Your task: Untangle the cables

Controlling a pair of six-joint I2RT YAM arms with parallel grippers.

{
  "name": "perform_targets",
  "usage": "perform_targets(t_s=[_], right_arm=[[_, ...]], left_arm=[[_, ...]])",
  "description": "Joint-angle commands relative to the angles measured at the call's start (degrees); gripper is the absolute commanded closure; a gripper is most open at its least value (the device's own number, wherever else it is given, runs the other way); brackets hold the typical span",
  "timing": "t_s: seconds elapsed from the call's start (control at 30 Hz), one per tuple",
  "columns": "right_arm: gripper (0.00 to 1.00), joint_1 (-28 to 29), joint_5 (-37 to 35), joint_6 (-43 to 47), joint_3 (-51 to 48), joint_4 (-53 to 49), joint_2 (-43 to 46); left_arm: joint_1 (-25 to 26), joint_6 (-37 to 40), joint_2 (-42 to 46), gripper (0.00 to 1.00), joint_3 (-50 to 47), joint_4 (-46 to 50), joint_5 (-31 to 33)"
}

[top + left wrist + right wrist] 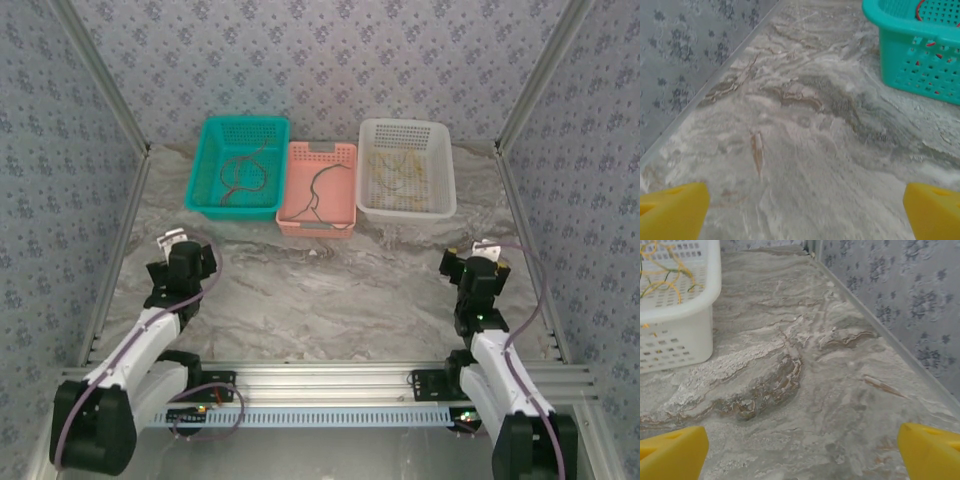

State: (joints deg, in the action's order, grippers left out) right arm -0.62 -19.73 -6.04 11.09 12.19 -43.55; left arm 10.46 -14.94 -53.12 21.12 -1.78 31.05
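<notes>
Jaws on both arms spread wide, nothing grasped. Left gripper: yellow fingertips over bare marble table, at the near left. Right gripper: same stance, at the near right, close to the right wall. Cables, all lying in three baskets set in a row at the far side of the table, well apart from both sets of jaws. Teal basket, far left: red cable looped on its floor; this basket lies ahead and to the right of the left gripper. Pink basket, middle, touching the teal one: dark brown cable running along its length. White basket, far right: yellow and green cables in a loose tangle, ahead and to the left of the right gripper.
</notes>
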Motion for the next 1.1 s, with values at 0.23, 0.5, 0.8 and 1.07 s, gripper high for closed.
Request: perform_targets(t_s=[0.23,0.5,0.8,1.07], right_arm=[[0.01,-0.3,7.4,3.8,0.3,32.6,-23.3],[0.01,-1.4,11.9,4.4,2.5,48.3,-41.5],[0.01,-1.1,13.8,5.7,10.4,35.8,-43.5],[0.01,-0.1,12.3,6.4,10.6,35.4,-43.6]], left_arm=[[-6.5,10.6,-18.9,0.01,-0.7,-32.1,-7.9],[-10.1,9.8,-30.6,0.01,-1.8,-49.9,-14.2],[-10.5,10.3,-34.5,0.01,0.6,-48.3,-17.9],[-10.5,10.2,-34.5,0.01,0.5,-48.2,-17.9]])
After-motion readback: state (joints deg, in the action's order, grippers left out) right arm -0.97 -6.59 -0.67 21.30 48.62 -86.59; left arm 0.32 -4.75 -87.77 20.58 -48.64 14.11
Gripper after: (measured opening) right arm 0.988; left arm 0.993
